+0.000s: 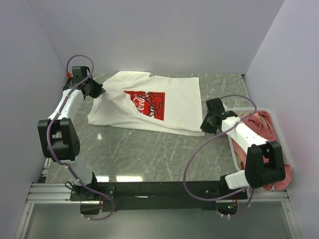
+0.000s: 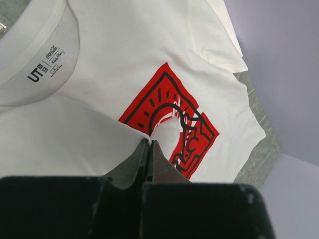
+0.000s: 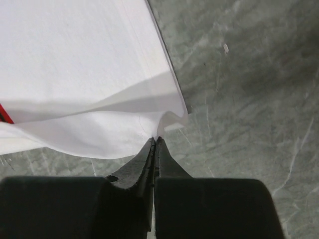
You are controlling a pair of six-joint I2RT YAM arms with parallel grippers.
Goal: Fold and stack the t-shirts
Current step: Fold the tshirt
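Left gripper (image 2: 150, 145) is clamped tight on a raised fold of the white t-shirt (image 1: 174, 102) beside its red print (image 1: 145, 103); right gripper (image 3: 155, 141) pinches the hem corner (shirt lies spread on the marble table (image 1: 149, 154)).

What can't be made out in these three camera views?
1. Top view: the right arm covers most of the white slatted plastic basket, so what lies beneath the salmon-pink cloth is hidden.
2. Left wrist view: a raised fold pinched in the left gripper hides part of the red print on the white t-shirt.
3. Right wrist view: beyond the hem held by the right gripper, the shirt is cut off by the frame edge.
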